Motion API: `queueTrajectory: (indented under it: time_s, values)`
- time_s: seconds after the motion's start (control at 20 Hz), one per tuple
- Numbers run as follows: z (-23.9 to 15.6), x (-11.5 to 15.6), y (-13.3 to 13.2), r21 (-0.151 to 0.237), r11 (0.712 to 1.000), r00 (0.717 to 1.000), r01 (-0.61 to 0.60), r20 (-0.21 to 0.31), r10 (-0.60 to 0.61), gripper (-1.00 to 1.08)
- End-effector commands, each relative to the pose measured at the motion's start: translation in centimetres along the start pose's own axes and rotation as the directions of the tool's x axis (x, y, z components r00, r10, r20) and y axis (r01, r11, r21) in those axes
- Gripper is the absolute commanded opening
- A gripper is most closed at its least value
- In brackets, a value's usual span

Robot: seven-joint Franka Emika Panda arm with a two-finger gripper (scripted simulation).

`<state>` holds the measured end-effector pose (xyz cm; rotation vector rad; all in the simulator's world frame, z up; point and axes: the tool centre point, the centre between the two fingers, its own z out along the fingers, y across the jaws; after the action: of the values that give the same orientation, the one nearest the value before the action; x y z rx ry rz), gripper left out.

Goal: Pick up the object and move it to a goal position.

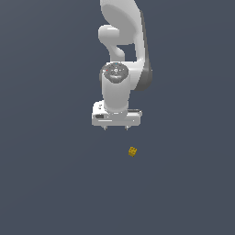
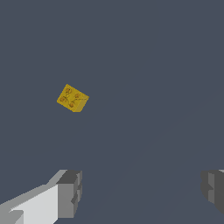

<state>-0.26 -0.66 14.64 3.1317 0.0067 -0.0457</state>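
Flat slate-grey ground (image 1: 50, 183), matte and featureless, fills both views. Item: toy-brick object (image 1: 132, 151), mustard yellow, blocky, small round studs on its upper face, lying alone on the ground towards the exterior view's right of the gripper (image 1: 115, 128), apart from it. Item: white Panda arm (image 1: 121, 55), smooth rounded casings; gripper empty, its squared grey fingertips (image 2: 70, 192) spread wide.

A mustard-yellow studded object (image 2: 72, 98), grey-tipped white fingers (image 2: 69, 194), and a plain slate-blue floor (image 1: 46, 183).
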Motion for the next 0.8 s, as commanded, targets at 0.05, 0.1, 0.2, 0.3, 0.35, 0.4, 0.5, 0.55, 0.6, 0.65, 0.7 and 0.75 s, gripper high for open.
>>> queueTrajectory:
  time_s: [0.05, 0.1, 0.2, 0.3, 0.35, 0.4, 0.5, 0.55, 0.6, 0.65, 0.7, 0.75]
  values:
    - [0.2, 0.2, -0.2, 0.000, 1.000, 1.000, -0.015, 0.000, 0.015, 1.00]
    - [0.3, 0.3, -0.3, 0.001, 1.000, 1.000, -0.022, -0.001, 0.022, 1.00]
    - [0.5, 0.6, -0.6, 0.001, 0.999, 0.999, -0.040, -0.002, 0.040, 1.00]
    - [0.7, 0.9, -0.9, 0.002, 0.998, 0.998, -0.062, -0.003, 0.062, 1.00]
    - [0.9, 1.1, -1.1, 0.003, 0.997, 0.997, -0.075, -0.004, 0.075, 1.00]
    - [1.1, 1.3, -1.3, 0.003, 0.996, 0.996, -0.089, -0.004, 0.089, 1.00]
    - [1.4, 1.8, -1.7, 0.005, 0.993, 0.993, -0.120, -0.006, 0.120, 1.00]
    - [1.7, 2.0, -2.0, 0.005, 0.991, 0.991, -0.137, -0.006, 0.137, 1.00]
    - [1.9, 2.2, -2.2, 0.006, 0.988, 0.988, -0.155, -0.007, 0.155, 1.00]
    - [2.1, 2.5, -2.5, 0.007, 0.985, 0.985, -0.174, -0.008, 0.174, 1.00]
    - [2.4, 2.8, -2.8, 0.008, 0.981, 0.981, -0.194, -0.009, 0.194, 1.00]
    - [2.7, 3.1, -3.2, 0.009, 0.976, 0.976, -0.215, -0.010, 0.216, 1.00]
